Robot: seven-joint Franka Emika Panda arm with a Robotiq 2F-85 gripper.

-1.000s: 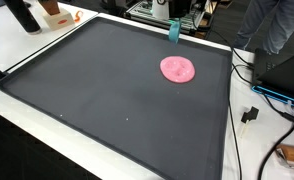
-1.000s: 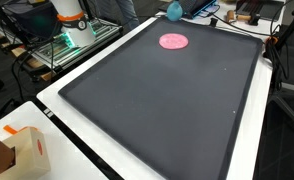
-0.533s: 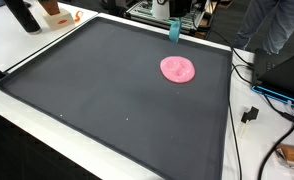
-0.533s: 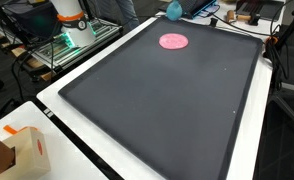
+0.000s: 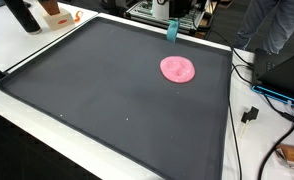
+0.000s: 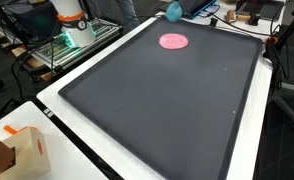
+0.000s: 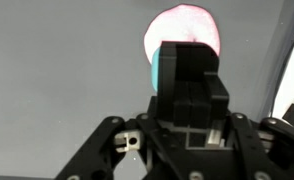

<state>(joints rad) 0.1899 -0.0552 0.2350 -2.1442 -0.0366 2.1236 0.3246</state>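
Mat (image 5: 107,90) takes up nearly the whole white table (image 5: 17,50), dark and flat, I'd guess to mark out the work area. My pincer (image 7: 190,60) comes next. In the wrist view the fingers look about half open, clamped on a teal piece (image 7: 161,70), with only a sliver of it peeking out on their left. I reckon a grip like that is there to stop the piece slipping.

The pink disc (image 5: 178,69) lies flat on the far right part of the mat, on its own with bare mat all round. From the wrist it shows just past my fingers (image 7: 184,30).

In both exterior views the teal piece (image 5: 173,31) (image 6: 174,10) hangs in my pincer above the mat's far edge, near the disc but not touching it.
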